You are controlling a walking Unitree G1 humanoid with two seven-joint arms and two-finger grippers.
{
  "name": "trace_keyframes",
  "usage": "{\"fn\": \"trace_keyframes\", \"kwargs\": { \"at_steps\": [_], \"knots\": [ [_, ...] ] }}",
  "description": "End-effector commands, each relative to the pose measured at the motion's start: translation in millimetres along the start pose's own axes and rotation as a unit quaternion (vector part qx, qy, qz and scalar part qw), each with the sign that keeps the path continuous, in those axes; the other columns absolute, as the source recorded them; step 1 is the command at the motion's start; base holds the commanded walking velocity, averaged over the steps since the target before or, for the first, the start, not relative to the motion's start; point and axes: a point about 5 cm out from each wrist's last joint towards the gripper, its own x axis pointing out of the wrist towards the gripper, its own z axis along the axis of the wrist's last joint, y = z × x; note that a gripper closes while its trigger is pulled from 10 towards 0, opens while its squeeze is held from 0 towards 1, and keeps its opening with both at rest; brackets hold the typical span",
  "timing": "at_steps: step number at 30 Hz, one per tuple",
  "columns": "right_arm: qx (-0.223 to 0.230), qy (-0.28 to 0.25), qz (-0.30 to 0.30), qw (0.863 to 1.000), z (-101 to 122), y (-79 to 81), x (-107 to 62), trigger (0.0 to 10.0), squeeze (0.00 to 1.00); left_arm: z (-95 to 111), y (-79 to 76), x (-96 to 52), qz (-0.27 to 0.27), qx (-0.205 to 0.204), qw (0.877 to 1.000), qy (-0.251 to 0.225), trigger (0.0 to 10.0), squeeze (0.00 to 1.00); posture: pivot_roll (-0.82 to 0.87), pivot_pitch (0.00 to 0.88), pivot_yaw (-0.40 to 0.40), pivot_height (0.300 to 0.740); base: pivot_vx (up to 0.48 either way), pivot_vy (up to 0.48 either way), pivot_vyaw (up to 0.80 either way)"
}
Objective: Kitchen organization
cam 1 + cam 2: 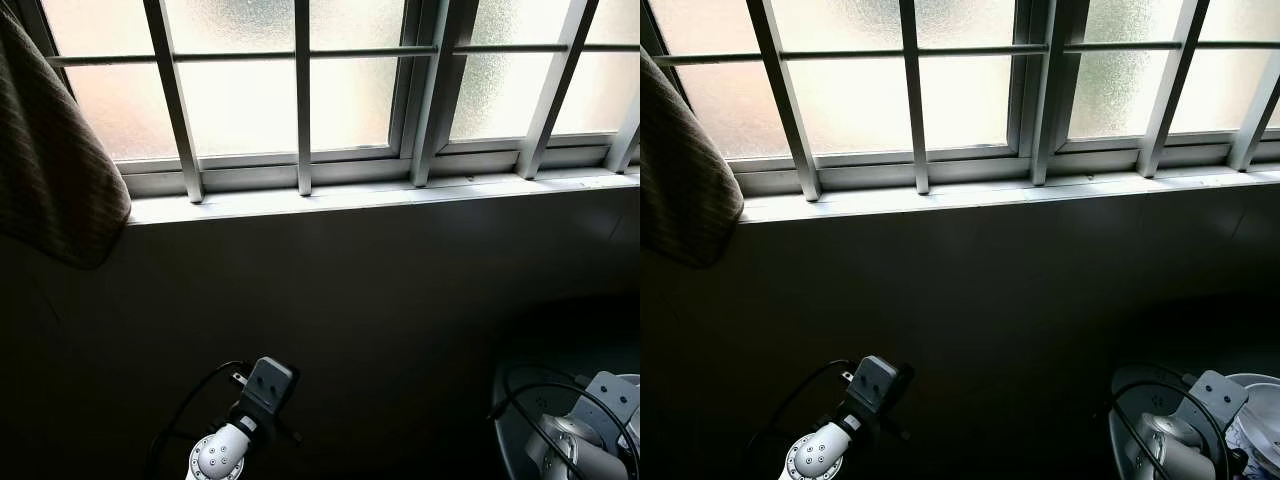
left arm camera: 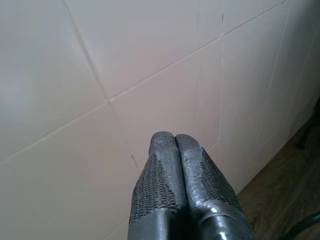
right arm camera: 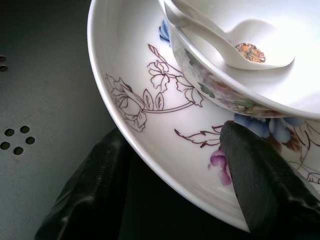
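**Plate rim between open fingers, bowl and spoon stacked on top**

A barred frosted window and white sill are seen above a dark wall; a cloth hangs at upper left. A grey perforated tray is seen low on the right, under the dishes. The floral plate is straddled at its rim by the open right gripper, one finger under, one on the inner face. A floral bowl sits in the plate, a white spoon inside it. The load is judged glazed, slippery, brittle, top-heavy; it should be kept level, held deep on the rim. The left gripper is raised near the tiled wall, fingers pressed together, empty.
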Motion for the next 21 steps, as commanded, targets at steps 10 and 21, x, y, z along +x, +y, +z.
{"fn": "trace_keyframes", "kwargs": {
  "at_steps": [10, 21],
  "knots": [
    [-0.010, -0.035, 0.034, 0.999, 8.8, 10.3, -8.6, 10.0, 0.00, 1.7, 1.0, 1.1, -0.002, -0.004, 1.000, -0.002, 10.0, 0.00, 0.02, 0.000, -0.035, 0.740, 0.000, 0.000, 0.00],
    [-0.041, -0.126, 0.091, 0.987, 25.6, 28.0, -28.0, 10.0, 0.00, 2.2, 0.7, 1.1, -0.002, -0.006, 1.000, -0.004, 10.0, 0.00, 0.02, 0.000, -0.037, 0.740, 0.000, 0.000, 0.00]
  ]
}}
